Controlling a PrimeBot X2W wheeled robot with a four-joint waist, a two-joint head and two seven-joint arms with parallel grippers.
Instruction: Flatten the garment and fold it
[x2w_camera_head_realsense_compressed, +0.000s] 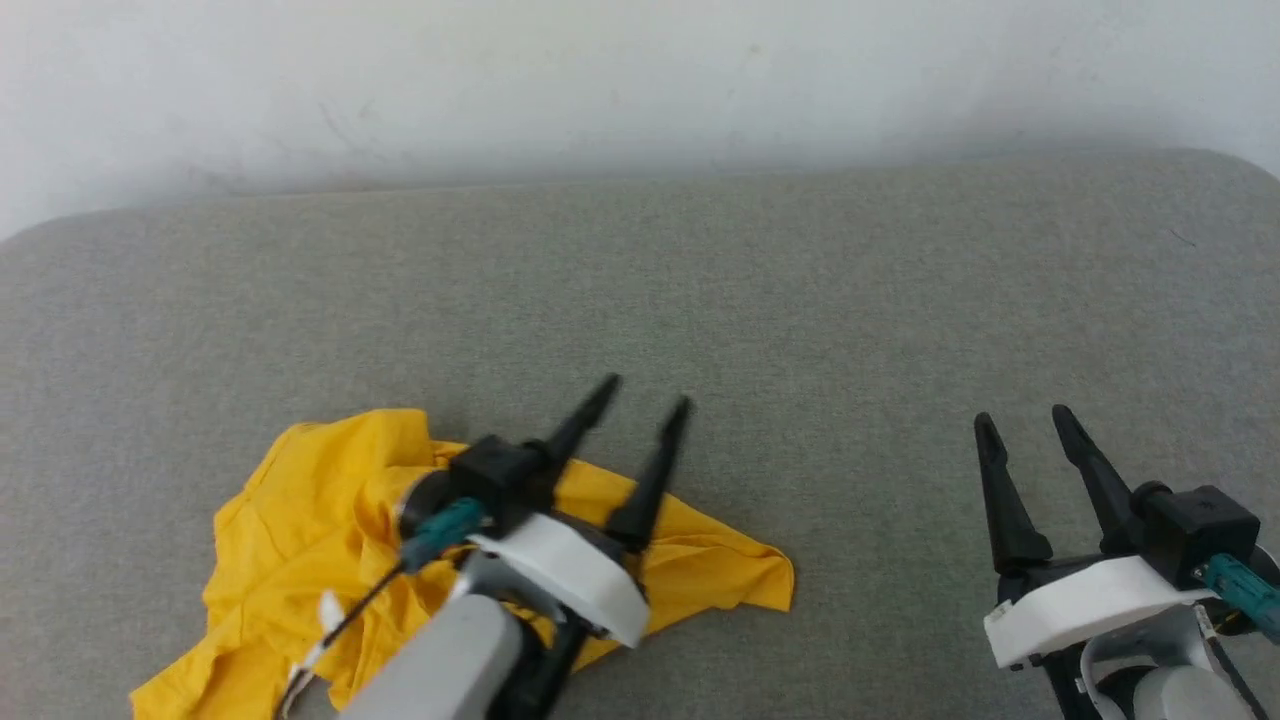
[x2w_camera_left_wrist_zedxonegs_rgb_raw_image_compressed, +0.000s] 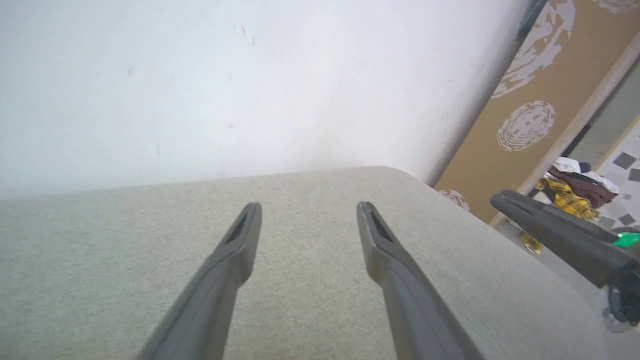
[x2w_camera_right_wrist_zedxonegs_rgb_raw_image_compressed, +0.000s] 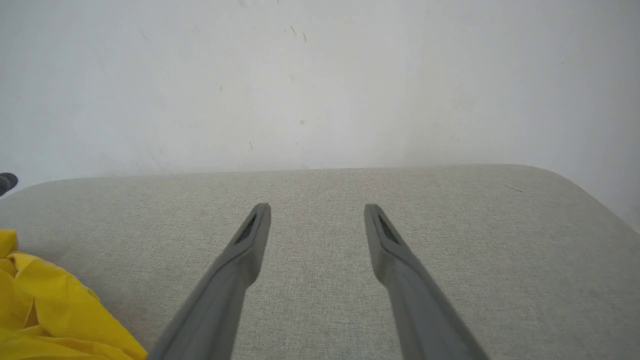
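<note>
Beyond both sets of jaws, a white wall (x2w_camera_head_realsense_compressed: 640, 80) with faint scuffs closes the far side, and below it a grey fabric-covered tabletop (x2w_camera_head_realsense_compressed: 800, 300) with rounded far corners spreads under everything we see.

The yellow garment (x2w_camera_head_realsense_compressed: 290, 520) lies crumpled in a loose heap on the tabletop, behind and beneath our left jaws and well apart from our right jaws. One pointed corner of it reaches out toward the right jaws. In the right wrist view a fold of it (x2w_camera_right_wrist_zedxonegs_rgb_raw_image_compressed: 45, 310) sits off to the left of the fingers (x2w_camera_right_wrist_zedxonegs_rgb_raw_image_compressed: 250, 245). Its print is not readable from these angles.

The left jaws are spread, with nothing between them. Their dark fingers (x2w_camera_head_realsense_compressed: 580, 420) point past the far edge of the garment over bare fabric, while the white wrist housing covers part of the cloth. We cannot tell whether the wrist touches it. In the left wrist view the fingers (x2w_camera_left_wrist_zedxonegs_rgb_raw_image_compressed: 235, 250) frame only grey tabletop.

The right jaws are spread and empty too, their fingers (x2w_camera_head_realsense_compressed: 1003, 500) over bare tabletop. One of them (x2w_camera_left_wrist_zedxonegs_rgb_raw_image_compressed: 550, 230) shows at the right of the left wrist view.

To the right of the left jaws in that view stands a brown panel (x2w_camera_left_wrist_zedxonegs_rgb_raw_image_compressed: 540, 80) with white round prints, and below it a small pile of clothes (x2w_camera_left_wrist_zedxonegs_rgb_raw_image_compressed: 575, 185).
</note>
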